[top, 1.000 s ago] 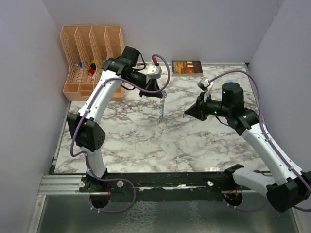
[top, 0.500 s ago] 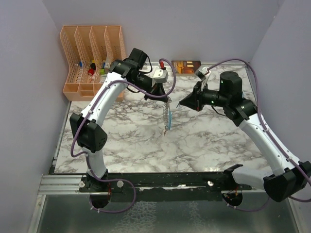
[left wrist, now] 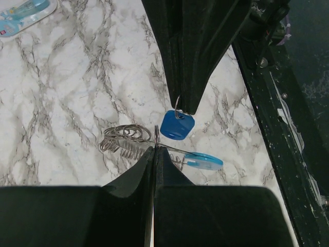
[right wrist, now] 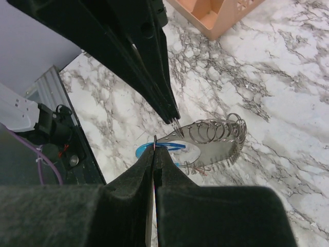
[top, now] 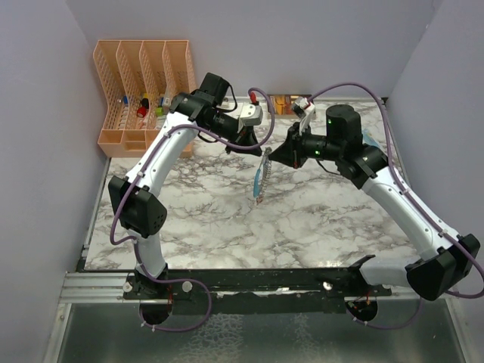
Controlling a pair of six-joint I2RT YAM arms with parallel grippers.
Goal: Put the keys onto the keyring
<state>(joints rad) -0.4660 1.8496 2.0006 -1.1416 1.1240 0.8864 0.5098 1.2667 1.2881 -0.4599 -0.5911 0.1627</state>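
My left gripper [top: 257,144] is shut on the keyring [top: 261,178], which hangs from it above the middle of the table. In the left wrist view my fingertips [left wrist: 154,149] pinch one grey ring of the bunch [left wrist: 122,139], and the light-blue strap [left wrist: 204,160] lies to the right. My right gripper [top: 281,156] is shut on the small ring of the dark blue key [left wrist: 177,125] and holds it right beside the keyring. In the right wrist view my gripper [right wrist: 155,141] nearly touches the left gripper's tip and the ring bunch [right wrist: 216,131]. I cannot make out the red key.
An orange slotted organiser [top: 144,83] with small items stands at the back left. A brown box [top: 281,102] lies at the back wall. A pale-blue see-through object [left wrist: 25,11] lies on the marble behind the right arm. The black front rail [top: 257,280] runs along the near edge.
The right gripper has moved left and back with the blue key until it meets the left gripper. The left gripper has shifted right, and the hanging keyring has swung with it.
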